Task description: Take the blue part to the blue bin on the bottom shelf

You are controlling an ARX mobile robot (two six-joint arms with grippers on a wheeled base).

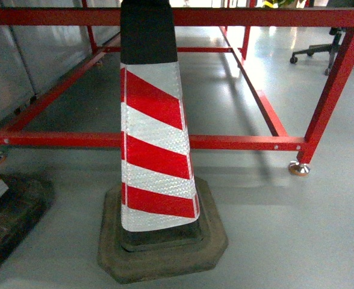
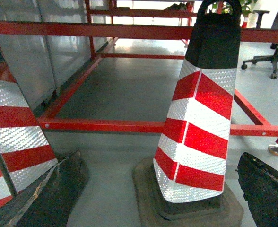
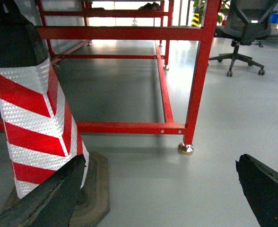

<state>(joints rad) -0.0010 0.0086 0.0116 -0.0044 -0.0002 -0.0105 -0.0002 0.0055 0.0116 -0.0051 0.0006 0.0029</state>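
A: From the left, what stands in the head view?
B: A second cone's base (image 1: 8,211), the striped cone (image 1: 156,144), a red frame (image 1: 237,142), an office chair (image 1: 321,48).
A: Any writing?
B: None legible.
A: The grippers?
B: Left gripper (image 2: 158,198) and right gripper (image 3: 158,194) are spread, holding nothing.
A: The blue part, bin, bottom shelf?
B: Only blue bins are visible, at the top right of the right wrist view.

A red-and-white striped traffic cone (image 1: 155,156) stands near on the grey floor (image 1: 285,229), a red metal frame (image 1: 237,142) just behind, an office chair (image 1: 327,45) far right.
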